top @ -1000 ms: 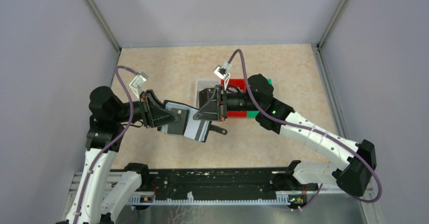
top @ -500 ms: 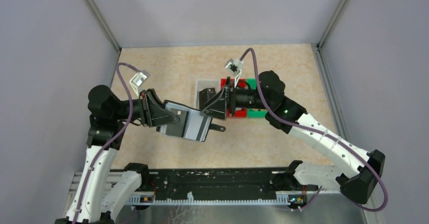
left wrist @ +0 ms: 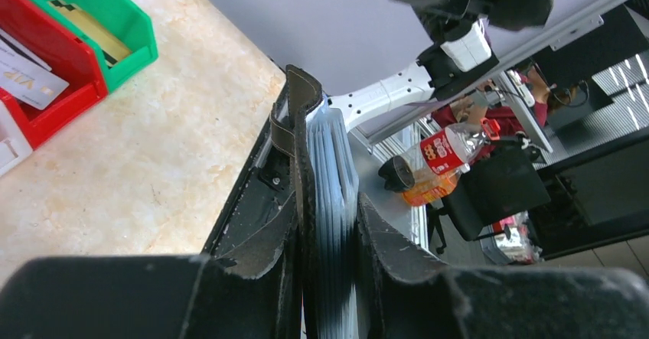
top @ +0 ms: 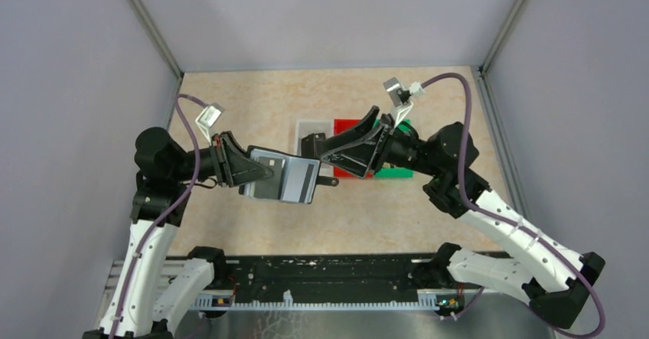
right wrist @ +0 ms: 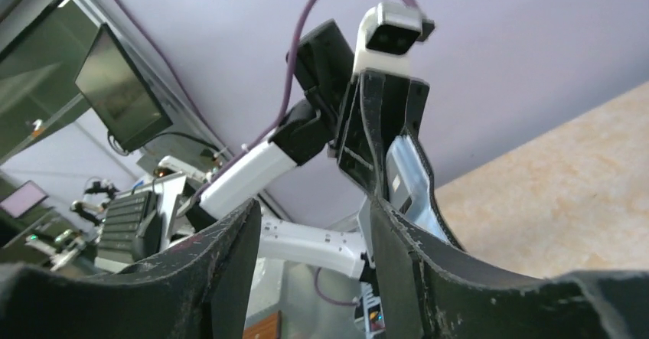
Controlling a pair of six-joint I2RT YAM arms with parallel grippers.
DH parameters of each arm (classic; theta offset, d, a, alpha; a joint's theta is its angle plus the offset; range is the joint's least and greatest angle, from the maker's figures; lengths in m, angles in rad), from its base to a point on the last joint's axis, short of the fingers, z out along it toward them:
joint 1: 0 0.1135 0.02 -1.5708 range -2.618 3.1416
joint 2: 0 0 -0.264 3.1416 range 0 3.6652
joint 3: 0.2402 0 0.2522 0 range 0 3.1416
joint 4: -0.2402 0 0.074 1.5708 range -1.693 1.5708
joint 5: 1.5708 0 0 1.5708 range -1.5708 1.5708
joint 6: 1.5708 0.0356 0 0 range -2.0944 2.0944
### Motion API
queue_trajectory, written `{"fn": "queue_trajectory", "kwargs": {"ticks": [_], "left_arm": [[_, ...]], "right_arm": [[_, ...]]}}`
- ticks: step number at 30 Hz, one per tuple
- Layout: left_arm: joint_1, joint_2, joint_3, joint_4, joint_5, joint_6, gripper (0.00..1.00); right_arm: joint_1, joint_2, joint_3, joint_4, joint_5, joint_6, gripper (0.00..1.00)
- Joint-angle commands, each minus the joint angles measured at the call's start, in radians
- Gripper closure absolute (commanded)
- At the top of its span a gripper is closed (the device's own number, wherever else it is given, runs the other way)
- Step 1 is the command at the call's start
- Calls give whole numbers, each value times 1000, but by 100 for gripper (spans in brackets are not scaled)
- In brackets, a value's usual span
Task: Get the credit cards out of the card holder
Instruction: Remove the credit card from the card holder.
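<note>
While my left tool [left wrist: 325, 232] clamps the black card holder [left wrist: 306, 125] above the counter [left wrist: 153, 163], my right tool [right wrist: 314, 213] stands open, empty.

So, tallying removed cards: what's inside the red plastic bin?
A grey-white plastic card lies in the red plastic bin; the rest is cropped, or covered by the right gripper overhead.

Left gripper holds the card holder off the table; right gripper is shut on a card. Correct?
No. The right gripper is open and holds nothing, as the right wrist view shows. The left gripper does hold the card holder off the table.
</note>
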Motion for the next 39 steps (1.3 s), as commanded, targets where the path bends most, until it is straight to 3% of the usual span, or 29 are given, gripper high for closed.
{"fn": "queue_trajectory", "kwargs": {"ticks": [1, 17, 30, 39], "left_arm": [[0, 14, 34, -3, -72, -6, 100], [0, 19, 44, -8, -81, -6, 100], [0, 20, 55, 10, -78, -17, 100], [0, 17, 62, -67, -181, 53, 100]], "right_arm": [[33, 48, -96, 183, -41, 127, 45], [119, 236, -165, 384, -57, 206, 48], [152, 299, -147, 413, -52, 227, 55], [177, 338, -150, 483, -10, 254, 79]]}}
